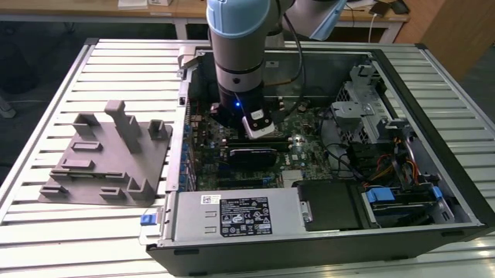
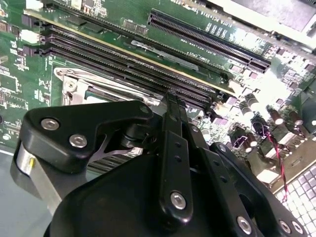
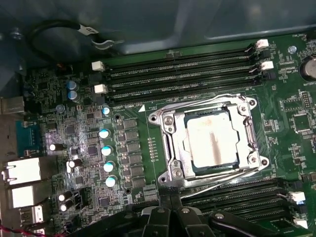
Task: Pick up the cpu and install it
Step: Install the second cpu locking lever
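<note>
The cpu (image 3: 211, 139) lies flat inside the metal socket frame (image 3: 168, 148) on the green motherboard (image 3: 74, 98), right of centre in the first wrist view, its silver top bare with a smeared streak down the middle. In the exterior view the socket area is hidden behind the arm's lower end. The gripper (image 3: 170, 200) sits at the bottom edge of the first wrist view, just beside the frame's near corner and not touching the chip; its fingers (image 3: 163, 202) look pressed together with nothing between them, though most of them is cut off. In the second wrist view the gripper's black linkage (image 2: 173, 163) covers the lower half, so the socket is only partly visible.

The arm (image 1: 240, 52) stands nearly upright at top centre of the exterior view, reaching down into the open computer case (image 1: 402, 104). Memory slots (image 3: 182, 74) run above the socket. A silver power supply box (image 1: 232, 217) fills the case's lower left. A grey fixture (image 1: 108, 156) rests on the slatted tabletop (image 1: 46, 231) at centre left.
</note>
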{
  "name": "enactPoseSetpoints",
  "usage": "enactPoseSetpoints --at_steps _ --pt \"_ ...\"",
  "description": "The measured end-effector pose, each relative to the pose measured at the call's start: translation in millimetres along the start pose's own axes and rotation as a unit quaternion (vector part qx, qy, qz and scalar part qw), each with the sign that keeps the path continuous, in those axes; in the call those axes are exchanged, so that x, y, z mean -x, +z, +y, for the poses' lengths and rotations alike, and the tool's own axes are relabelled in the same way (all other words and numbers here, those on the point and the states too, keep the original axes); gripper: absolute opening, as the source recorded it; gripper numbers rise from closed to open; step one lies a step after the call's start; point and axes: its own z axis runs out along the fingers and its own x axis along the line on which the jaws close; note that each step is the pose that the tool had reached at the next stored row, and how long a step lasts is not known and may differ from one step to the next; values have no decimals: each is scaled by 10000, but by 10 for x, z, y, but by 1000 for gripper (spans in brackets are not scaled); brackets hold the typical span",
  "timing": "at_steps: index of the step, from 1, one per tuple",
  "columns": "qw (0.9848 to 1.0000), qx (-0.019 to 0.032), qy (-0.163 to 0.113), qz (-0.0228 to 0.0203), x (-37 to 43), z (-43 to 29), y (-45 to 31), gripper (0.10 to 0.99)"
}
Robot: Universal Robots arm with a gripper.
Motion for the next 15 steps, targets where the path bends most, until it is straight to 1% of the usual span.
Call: enactPoseSetpoints --at_steps 4,6,10,15 --pt "9999 108 6 18 3 -22 8 106" --pt "9999 139 9 24 5 -34 12 106" --pt "9998 181 11 31 13 -44 20 106" --pt "9996 282 17 49 22 -45 29 106"
